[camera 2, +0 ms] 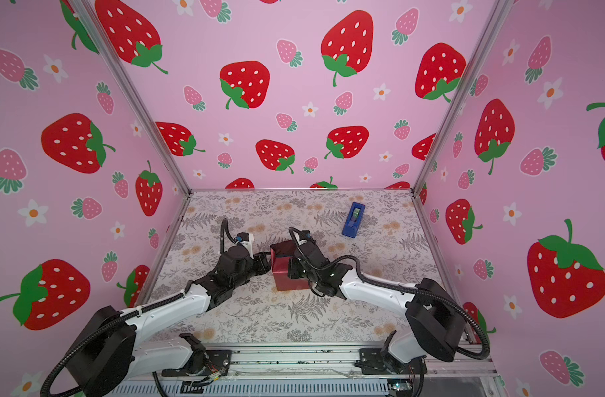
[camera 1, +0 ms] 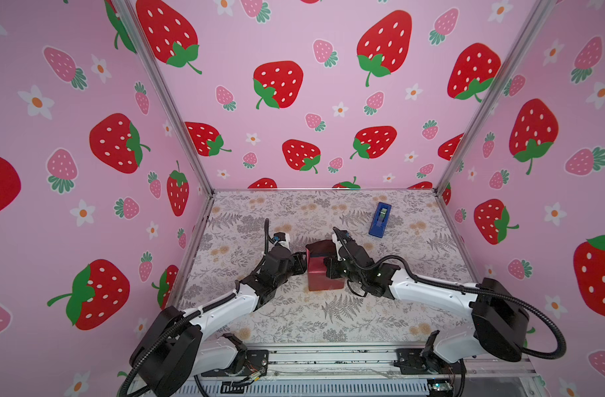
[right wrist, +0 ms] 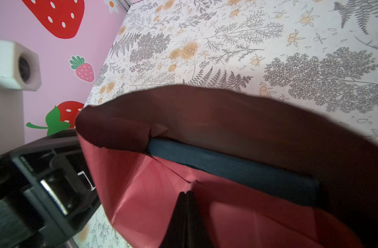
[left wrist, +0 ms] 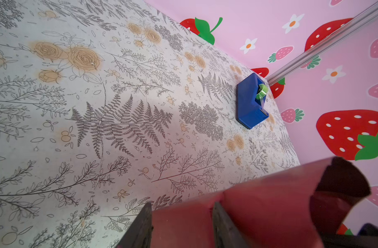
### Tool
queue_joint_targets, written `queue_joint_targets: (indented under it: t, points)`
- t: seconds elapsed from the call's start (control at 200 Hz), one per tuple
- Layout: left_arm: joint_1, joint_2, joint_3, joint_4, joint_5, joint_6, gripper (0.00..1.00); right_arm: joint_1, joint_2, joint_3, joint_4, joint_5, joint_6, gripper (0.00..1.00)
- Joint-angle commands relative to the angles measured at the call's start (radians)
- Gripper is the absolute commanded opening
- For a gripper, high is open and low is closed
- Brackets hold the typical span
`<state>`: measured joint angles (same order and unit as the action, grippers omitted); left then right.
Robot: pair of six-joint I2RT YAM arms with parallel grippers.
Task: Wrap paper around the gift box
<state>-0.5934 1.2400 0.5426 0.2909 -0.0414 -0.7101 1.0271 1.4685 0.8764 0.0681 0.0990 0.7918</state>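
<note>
The gift box (right wrist: 226, 169) stands on edge near the middle of the desk (camera 1: 294, 319), most of it covered by the paper (camera 1: 325, 275); only a dark blue strip of it shows at the open upper end, where a maroon flap (right wrist: 205, 111) rises loose behind it. The left hand (left wrist: 181, 205) comes in from the left and appears to clamp the paper-covered edge of the box between its fingers (left wrist: 221, 221). The right hand (right wrist: 186, 194) is closed, with nothing visibly held, and its tip presses on the crimson fold just beside the exposed strip. The main risk is judged to be the fold springing open: nothing tapes the wrap, so if either hand eases off, the sheet may loosen around the box. The narrow closed tip pushing into a crease could also pierce or tear the thin sheet. The box balances on a slim face, so a sideways push from the right hand could tip it or twist it in the left hand's grip. The tape dispenser (camera 1: 380, 220) lies well apart at the back right, so fetching it would free one hand from the wrap
</note>
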Motion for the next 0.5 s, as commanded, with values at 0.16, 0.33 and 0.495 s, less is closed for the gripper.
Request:
queue_joint_targets:
  t: [0.16,0.33,0.495]
  points:
    - [-0.012,-0.009,0.012,0.049,0.026,-0.019,0.47,0.006,0.023,-0.047,-0.126,-0.028,0.020,0.06]
    - [-0.019,-0.017,0.004,0.050,0.018,-0.018,0.47,0.006,0.026,-0.045,-0.123,-0.031,0.021,0.06]
    - [-0.041,-0.051,-0.020,0.072,-0.020,-0.020,0.48,0.007,0.023,-0.043,-0.126,-0.028,0.021,0.06]
